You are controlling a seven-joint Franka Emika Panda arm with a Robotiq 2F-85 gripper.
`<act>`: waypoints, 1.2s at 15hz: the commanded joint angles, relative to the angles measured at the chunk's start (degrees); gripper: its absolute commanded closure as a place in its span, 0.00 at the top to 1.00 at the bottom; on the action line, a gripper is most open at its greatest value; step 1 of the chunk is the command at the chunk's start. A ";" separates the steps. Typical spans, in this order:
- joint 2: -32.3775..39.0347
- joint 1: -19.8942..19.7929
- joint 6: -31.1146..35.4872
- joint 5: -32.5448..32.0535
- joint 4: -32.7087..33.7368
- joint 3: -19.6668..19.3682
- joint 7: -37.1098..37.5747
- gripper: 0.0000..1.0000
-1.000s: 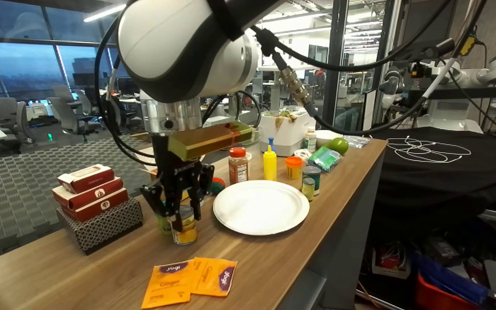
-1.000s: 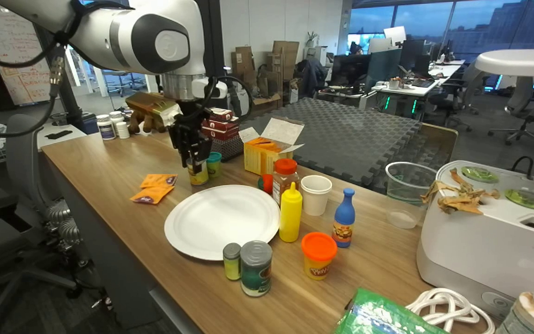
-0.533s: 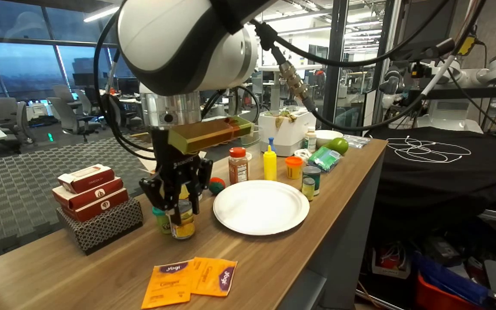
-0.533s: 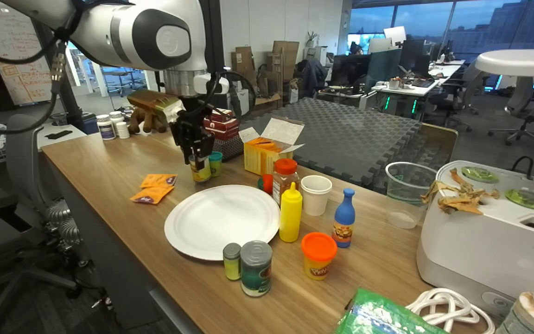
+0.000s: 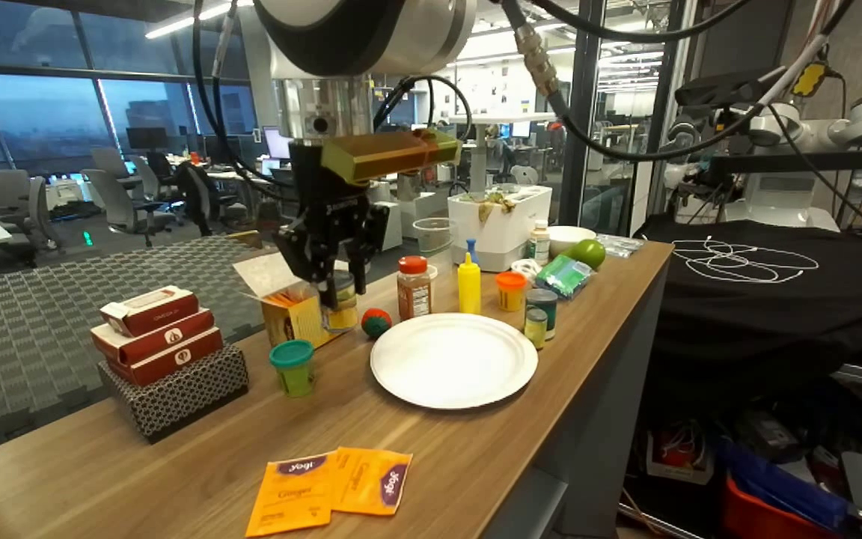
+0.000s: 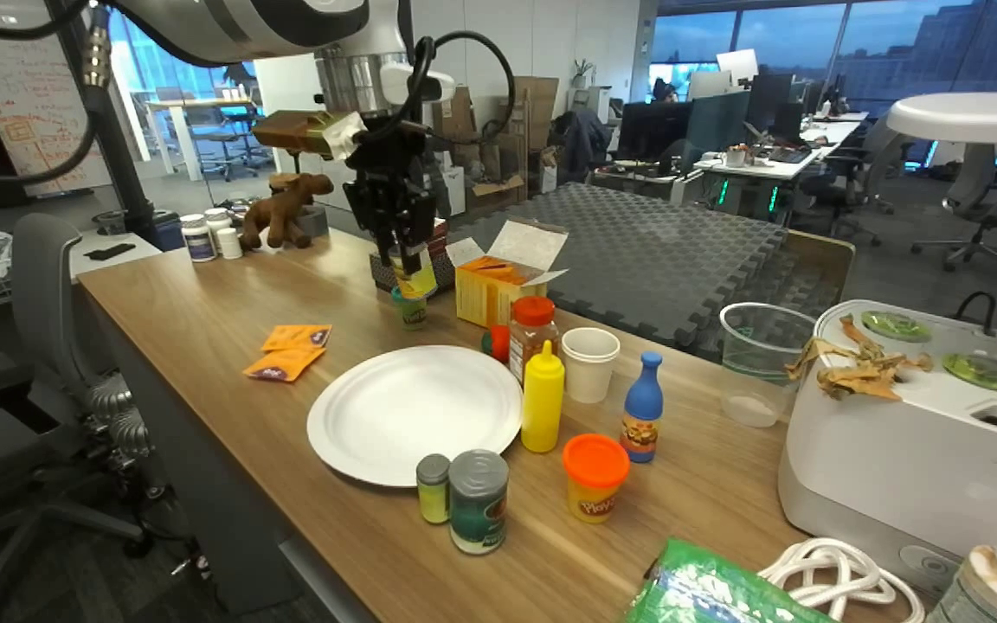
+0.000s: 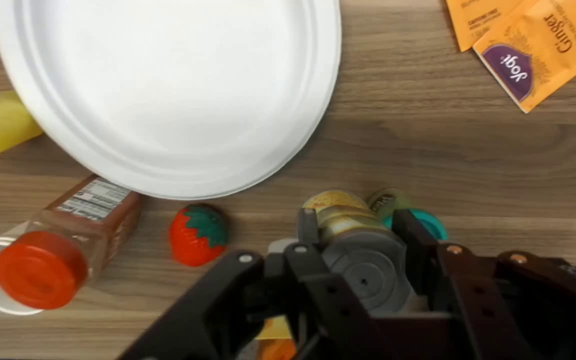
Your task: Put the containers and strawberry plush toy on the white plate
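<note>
Flat round white plate (image 5: 453,361). Upright just beside its rim: slim yellow plastic squeeze bottle (image 6: 542,402), clear red-lidded brown-filled jar (image 5: 414,293), short grey-lidded yellow-green jar (image 6: 434,493). Near rim: small red green-topped strawberry toy (image 7: 197,236). Raised, apart from plate: yellow-labelled metal can (image 7: 360,256).

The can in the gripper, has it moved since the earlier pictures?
Yes: in an exterior view, the can has moved up and slightly right in the picture, farther from the unmoved orange packets.

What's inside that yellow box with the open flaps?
Orange things, maybe packets, show at the top of the yellow box. Whatever's underneath is covered, so I can't tell.
</note>
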 commanded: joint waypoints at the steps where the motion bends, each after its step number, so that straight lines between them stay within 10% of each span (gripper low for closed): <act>1: -4.63 -1.21 -0.63 -0.64 -4.47 -1.19 0.61 0.17; 18: -4.40 -4.89 5.69 4.55 -13.28 -0.24 0.26 0.17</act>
